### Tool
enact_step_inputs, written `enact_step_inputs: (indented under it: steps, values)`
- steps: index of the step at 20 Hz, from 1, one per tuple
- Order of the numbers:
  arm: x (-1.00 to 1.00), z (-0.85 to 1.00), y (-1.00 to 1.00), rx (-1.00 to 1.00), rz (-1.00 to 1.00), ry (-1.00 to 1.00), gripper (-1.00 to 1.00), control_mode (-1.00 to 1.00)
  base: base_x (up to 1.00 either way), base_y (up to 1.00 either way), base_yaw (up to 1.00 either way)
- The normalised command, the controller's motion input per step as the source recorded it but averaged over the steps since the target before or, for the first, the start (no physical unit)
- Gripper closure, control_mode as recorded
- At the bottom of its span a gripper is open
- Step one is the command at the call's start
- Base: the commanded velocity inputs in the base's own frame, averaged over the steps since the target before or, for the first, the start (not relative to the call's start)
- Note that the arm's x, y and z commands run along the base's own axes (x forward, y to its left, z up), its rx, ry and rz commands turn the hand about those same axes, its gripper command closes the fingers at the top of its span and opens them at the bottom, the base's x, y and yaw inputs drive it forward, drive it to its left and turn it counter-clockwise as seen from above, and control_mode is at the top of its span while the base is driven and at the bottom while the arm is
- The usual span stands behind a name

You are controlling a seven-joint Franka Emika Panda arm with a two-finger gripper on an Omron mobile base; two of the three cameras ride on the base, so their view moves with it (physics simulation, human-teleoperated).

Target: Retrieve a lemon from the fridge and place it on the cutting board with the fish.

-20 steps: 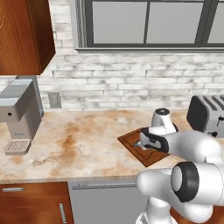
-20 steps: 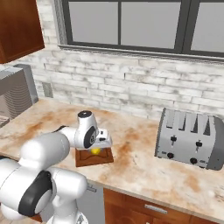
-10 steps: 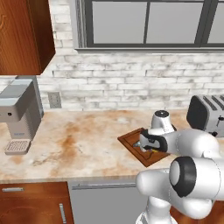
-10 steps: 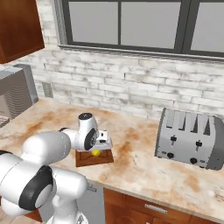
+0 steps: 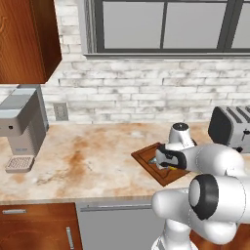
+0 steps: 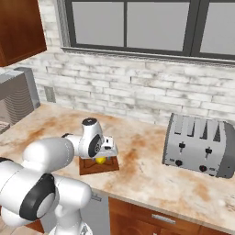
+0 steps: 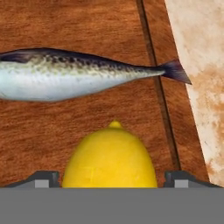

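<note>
the lemon [image 7: 110, 157] rests on the cutting board [image 7: 65, 127] near the bench's [image 5: 88, 161] front edge, just beside the fish [image 7: 78, 74]. the pincer [image 7: 109, 178] stands wide, fingertips [image 7: 43, 178] clear on either side of the fruit. firm, light and likely to roll, the lemon looks best taken across its broad middle.

A marbled counter [image 5: 97, 161] carries a coffee machine [image 5: 22, 129] at its left end, the cutting board [image 5: 146, 157] near its front edge, and a toaster [image 6: 199, 144] at the right.
</note>
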Motion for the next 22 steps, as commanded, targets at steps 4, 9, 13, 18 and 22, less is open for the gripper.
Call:
enact_step_inputs:
  steps: [4,9,13,18,22]
  values:
    - [-0.06,0.14,0.0,0.0,0.0,0.0,-1.0,-1.0,0.0,0.0,0.0]
    - [-0.19,0.84,0.0,0.0,0.0,0.02,-1.0,-1.0,0.0,0.0,0.0]
    - [-0.41,0.95,0.08,0.0,0.0,0.03,-1.0,-1.0,0.0,0.0,0.0]
    - [-0.68,0.85,0.47,0.0,-0.08,0.06,-1.0,-1.0,0.0,0.0,0.0]
    - [-0.68,0.59,0.61,0.0,-0.09,0.08,-1.0,-1.0,0.0,0.0,0.0]
